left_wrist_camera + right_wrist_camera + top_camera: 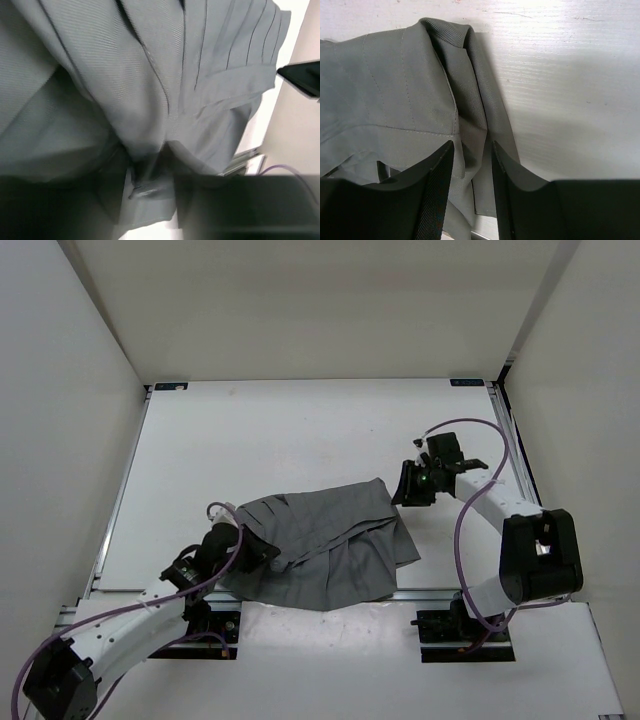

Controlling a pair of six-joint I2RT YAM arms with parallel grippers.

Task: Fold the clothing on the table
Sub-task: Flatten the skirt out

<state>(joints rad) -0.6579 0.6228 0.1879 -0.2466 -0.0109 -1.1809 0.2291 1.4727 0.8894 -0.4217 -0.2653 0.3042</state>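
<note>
The grey pleated clothing (pixel 330 540) lies crumpled near the front of the white table (pixel 300 430). My left gripper (pixel 262 552) is at its left edge. In the left wrist view the cloth (pixel 150 75) fills the frame, and a hem fold lies loosely between the parted jaws of that gripper (pixel 150 195). My right gripper (pixel 405 483) is at the garment's far right corner. In the right wrist view its jaws (pixel 472 145) stand apart over a folded edge of the clothing (pixel 395 100), with bare table (pixel 570 75) to the right.
A metal rail (pixel 430 592) runs along the table's near edge, just under the garment's lower hem. White walls enclose the table on three sides. The right arm's dark body (pixel 540 555) and looping cables sit at the right.
</note>
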